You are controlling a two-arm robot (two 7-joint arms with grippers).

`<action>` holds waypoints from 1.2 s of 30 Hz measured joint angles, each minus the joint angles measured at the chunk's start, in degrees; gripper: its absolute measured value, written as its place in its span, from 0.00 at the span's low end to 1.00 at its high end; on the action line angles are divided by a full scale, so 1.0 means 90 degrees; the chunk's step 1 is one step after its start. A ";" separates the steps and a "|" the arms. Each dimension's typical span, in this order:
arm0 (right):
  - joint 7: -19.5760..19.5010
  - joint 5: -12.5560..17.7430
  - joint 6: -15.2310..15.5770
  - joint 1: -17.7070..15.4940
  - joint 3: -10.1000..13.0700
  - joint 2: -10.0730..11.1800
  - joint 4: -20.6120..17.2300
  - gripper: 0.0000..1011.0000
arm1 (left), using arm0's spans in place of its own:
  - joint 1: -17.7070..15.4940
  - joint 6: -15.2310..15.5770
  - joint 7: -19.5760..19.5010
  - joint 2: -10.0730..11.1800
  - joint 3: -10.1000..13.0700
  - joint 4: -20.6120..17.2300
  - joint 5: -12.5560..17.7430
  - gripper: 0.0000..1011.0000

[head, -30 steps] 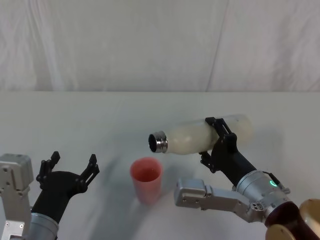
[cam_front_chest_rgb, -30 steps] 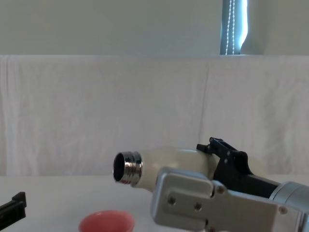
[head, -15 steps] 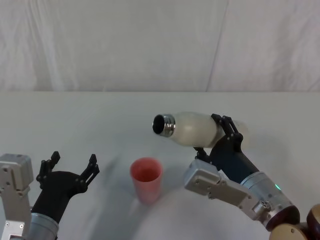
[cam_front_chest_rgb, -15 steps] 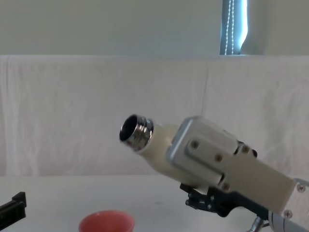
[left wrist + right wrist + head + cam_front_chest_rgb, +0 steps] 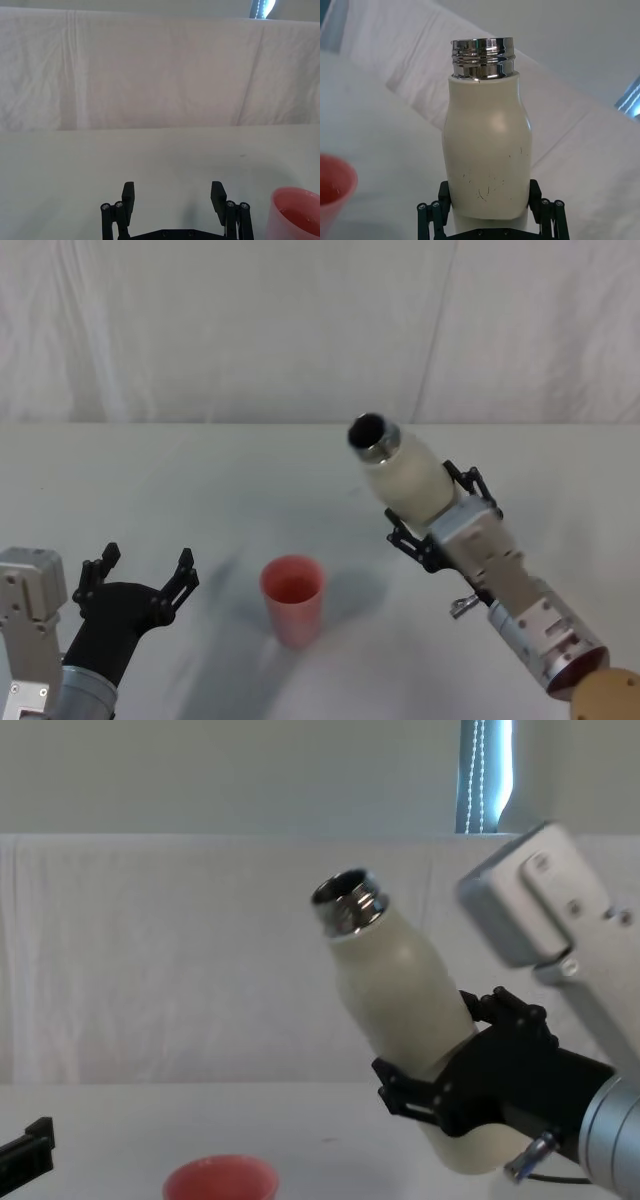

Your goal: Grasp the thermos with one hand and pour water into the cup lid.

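Bottle tipped back up after the pour, cup stays put.

The right gripper (image 5: 435,525) pinches the thermos (image 5: 405,480) low on its body; a second ago the bottle lay nearly flat with its neck over the cup lid (image 5: 293,598), now it is lifted, neck up and tilted, up and to the right of the cup. The pour looks finished; setting the bottle down is likely what remains. The left gripper (image 5: 135,585), jaws spread, sits idle left of the cup on the table (image 5: 200,480).
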 joint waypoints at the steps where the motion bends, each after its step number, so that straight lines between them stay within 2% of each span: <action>1: 0.0044 0.0130 -0.0010 -0.0014 0.0045 -0.0024 -0.0006 0.94 | 0.0000 0.0000 0.0000 0.0000 0.0000 0.0000 0.0000 0.99; 2: 0.0144 0.0389 -0.0026 -0.0036 0.0119 -0.0065 -0.0017 0.94 | 0.0000 0.0000 0.0000 0.0000 0.0000 0.0000 0.0000 0.99; 6: 0.0394 0.0970 -0.0024 -0.0076 0.0270 -0.0157 -0.0037 0.94 | 0.0000 0.0000 0.0000 0.0000 0.0000 0.0000 0.0000 0.99; 7: 0.0503 0.1256 -0.0002 -0.0088 0.0335 -0.0197 -0.0042 0.94 | 0.0000 0.0000 0.0000 0.0000 0.0000 0.0000 0.0000 0.99; 8: 0.0552 0.1384 0.0013 -0.0091 0.0361 -0.0214 -0.0042 0.94 | 0.0000 0.0000 0.0000 0.0000 0.0000 0.0000 0.0000 0.99; 9: 0.0632 0.1615 0.0053 -0.0094 0.0410 -0.0249 -0.0041 0.94 | 0.0000 0.0000 0.0000 0.0000 0.0000 0.0000 0.0000 0.99; 12: 0.0747 0.1979 0.0147 -0.0095 0.0491 -0.0313 -0.0035 0.94 | 0.0000 0.0000 0.0000 0.0000 0.0000 0.0000 0.0000 0.99; 13: 0.0823 0.2224 0.0225 -0.0096 0.0548 -0.0350 -0.0022 0.94 | 0.0000 0.0000 0.0000 0.0000 0.0000 0.0000 0.0000 0.99; 15: 0.0885 0.2419 0.0305 -0.0097 0.0587 -0.0379 -0.0011 0.94 | 0.0000 0.0000 0.0000 0.0000 0.0000 0.0000 0.0000 0.99; 17: 0.0962 0.2749 0.0465 -0.0094 0.0647 -0.0428 0.0013 0.94 | 0.0000 0.0000 0.0000 0.0000 0.0000 0.0000 0.0000 0.99; 27: 0.0972 0.3226 0.0759 -0.0028 0.0674 -0.0404 0.0080 0.94 | 0.0000 0.0000 0.0000 0.0000 0.0000 0.0000 0.0000 0.99; 36: 0.0824 0.3312 0.0788 0.0014 0.0567 -0.0272 0.0092 0.94 | 0.0000 0.0000 0.0000 0.0000 0.0000 0.0000 0.0000 0.99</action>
